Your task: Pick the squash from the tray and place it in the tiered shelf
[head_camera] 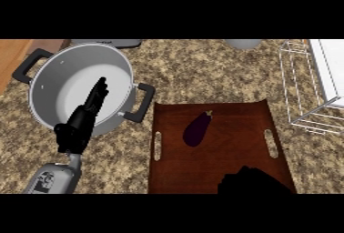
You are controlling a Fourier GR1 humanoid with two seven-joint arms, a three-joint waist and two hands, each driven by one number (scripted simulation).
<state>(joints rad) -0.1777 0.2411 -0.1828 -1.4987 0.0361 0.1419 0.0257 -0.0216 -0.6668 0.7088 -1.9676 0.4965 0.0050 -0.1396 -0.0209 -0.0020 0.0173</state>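
A dark purple, eggplant-shaped vegetable (197, 129) lies on the brown tray (249, 123), in its upper left part, stem end pointing up and to the right. The white wire tiered shelf (301, 91) stands at the right edge, just beyond the tray's far right corner. My right hand (254, 181) shows as a black mass over the tray's near edge, well below and to the right of the vegetable and apart from it. My left hand (86, 117) is open with straight fingers, held over the grey pot (47, 86) at the left.
The large two-handled pot fills the upper left, with one black handle (141, 103) close to the tray's left corner. A white panel forms the shelf's upper tier. Two grey objects (245, 43) (114, 43) stand at the far edge. Speckled counter lies between pot and shelf.
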